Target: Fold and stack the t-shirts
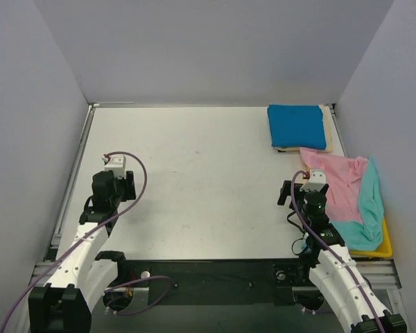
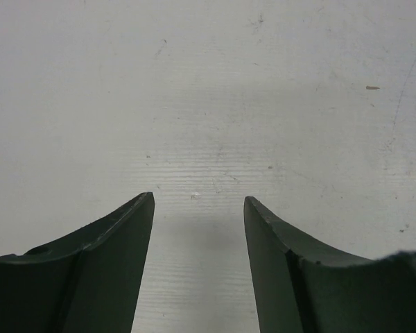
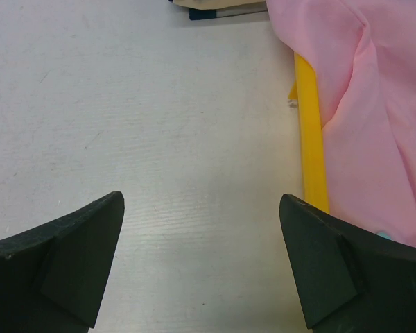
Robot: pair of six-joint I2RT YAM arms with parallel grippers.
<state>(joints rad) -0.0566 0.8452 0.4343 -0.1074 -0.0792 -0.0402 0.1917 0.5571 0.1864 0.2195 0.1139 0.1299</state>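
Observation:
A deep blue t-shirt (image 1: 296, 125), folded into a rectangle, lies on a folded cream t-shirt (image 1: 328, 133) at the back right. A rumpled pink t-shirt (image 1: 338, 186) lies over a teal-green t-shirt (image 1: 371, 207) on the right. My right gripper (image 1: 300, 190) is open and empty just left of the pink shirt, low over the table. In the right wrist view the gripper (image 3: 201, 201) has the pink shirt (image 3: 374, 104) beyond its right finger. My left gripper (image 1: 121, 182) is open and empty over bare table at the left, as the left wrist view (image 2: 199, 201) shows.
A yellow plastic tray (image 1: 383, 247) sits under the pink and teal shirts at the right edge; its rim (image 3: 310, 132) runs beside my right finger. Grey walls enclose the white table (image 1: 194, 173) on three sides.

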